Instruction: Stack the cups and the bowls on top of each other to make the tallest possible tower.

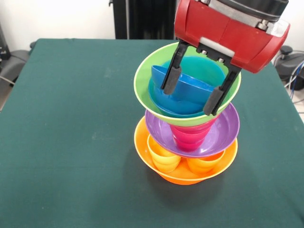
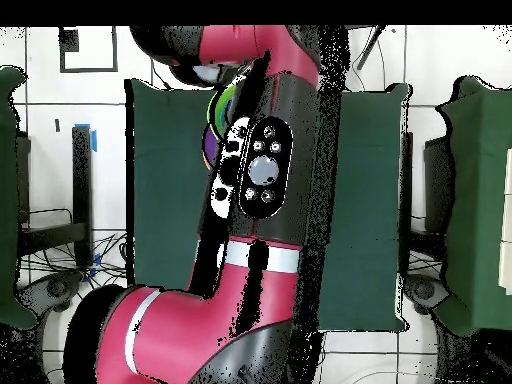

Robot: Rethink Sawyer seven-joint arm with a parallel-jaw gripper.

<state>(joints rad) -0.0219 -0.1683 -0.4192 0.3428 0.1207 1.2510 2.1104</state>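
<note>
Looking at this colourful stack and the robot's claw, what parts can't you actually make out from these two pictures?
- Overhead view: the arm covers nearly all of the tower; only slivers show.
- Front view: the gripper crosses the dark blue bowl; whether its fingers touch it is unclear.
- Front view: the purple bowl hides the tops of the yellow cup and orange cup.

We see a table (image 1: pixel 71 118) covered in dark green cloth. Only one thing rests directly on it: the large orange bowl (image 1: pixel 185 176) at the foot of the tower (image 1: pixel 187 118), standing toward four o'clock from the table's middle in the front view. From overhead, the table shows as green cloth at three and nine o'clock of the arm (image 2: pixel 260 180).
</note>
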